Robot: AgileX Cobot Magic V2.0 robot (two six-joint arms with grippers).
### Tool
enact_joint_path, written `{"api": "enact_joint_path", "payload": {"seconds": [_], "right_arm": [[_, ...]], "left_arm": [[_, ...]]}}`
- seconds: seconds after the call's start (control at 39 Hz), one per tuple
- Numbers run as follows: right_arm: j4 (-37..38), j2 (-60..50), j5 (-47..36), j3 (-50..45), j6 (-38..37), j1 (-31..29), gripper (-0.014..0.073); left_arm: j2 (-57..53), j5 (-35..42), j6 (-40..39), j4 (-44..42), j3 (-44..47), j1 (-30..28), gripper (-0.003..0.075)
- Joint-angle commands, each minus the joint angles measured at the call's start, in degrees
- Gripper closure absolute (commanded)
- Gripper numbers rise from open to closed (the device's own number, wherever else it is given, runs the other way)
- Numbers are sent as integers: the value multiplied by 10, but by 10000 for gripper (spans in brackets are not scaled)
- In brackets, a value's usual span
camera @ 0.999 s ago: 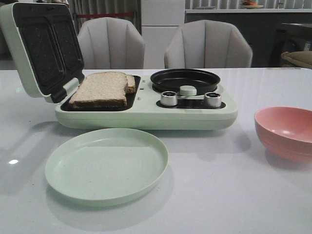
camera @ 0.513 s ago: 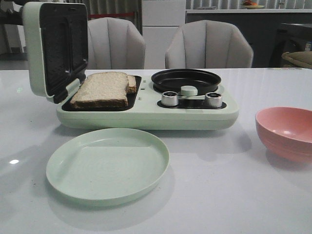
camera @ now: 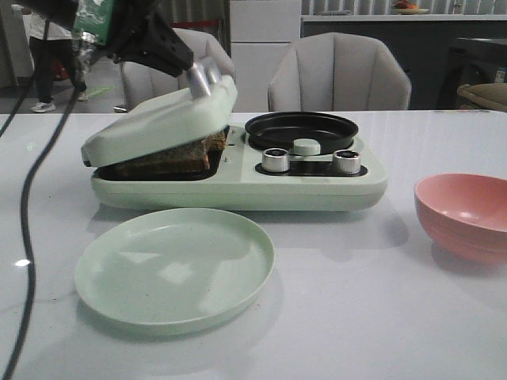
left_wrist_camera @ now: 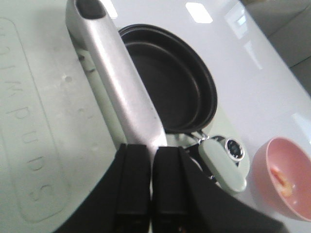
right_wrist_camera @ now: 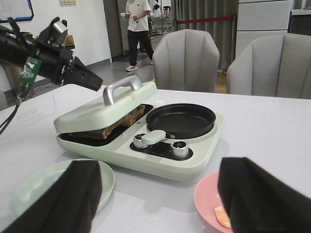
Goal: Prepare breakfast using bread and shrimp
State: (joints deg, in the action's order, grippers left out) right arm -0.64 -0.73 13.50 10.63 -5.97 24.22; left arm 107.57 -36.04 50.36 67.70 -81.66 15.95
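Left gripper (left_wrist_camera: pixel 151 170), fingers nearly together, presses against the lid handle (left_wrist_camera: pixel 114 82); whether it grips is unclear. Bread (camera: pixel 178 154) lies beneath it under the lid (camera: pixel 158 123): soft, light, crushable. Right gripper (right_wrist_camera: pixel 155 199) is wide open, shrimp (right_wrist_camera: pixel 222 216) just below in the pink bowl (right_wrist_camera: pixel 204 199): small, slippery.

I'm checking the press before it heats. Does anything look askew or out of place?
Yes. The lid sits tilted, propped open on the bread instead of lying flat, with the left end effector by its handle. Otherwise nothing looks spilled or damaged.
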Motion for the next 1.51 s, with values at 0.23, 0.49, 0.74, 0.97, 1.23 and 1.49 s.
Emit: {"api": "enact_joint_path", "payload": {"seconds": [0.23, 0.49, 0.74, 0.97, 1.23, 1.49], "right_arm": [[3, 0, -44, 17, 2, -3, -1], [3, 0, -44, 17, 2, -2, -1], [3, 0, -44, 17, 2, -2, -1], [3, 0, -44, 17, 2, -2, -1], [3, 0, -44, 17, 2, -2, -1], [3, 0, -44, 17, 2, -2, -1]], "left_arm": [[7, 55, -8, -11, -15, 54, 604], [-17, 54, -8, -44, -15, 54, 603], [-106, 53, -66, -190, -15, 54, 603], [-202, 28, -246, -479, -15, 54, 603], [-299, -50, -451, -742, 1, 54, 603], [-442, 15, -569, -843, 142, 54, 603]]}}
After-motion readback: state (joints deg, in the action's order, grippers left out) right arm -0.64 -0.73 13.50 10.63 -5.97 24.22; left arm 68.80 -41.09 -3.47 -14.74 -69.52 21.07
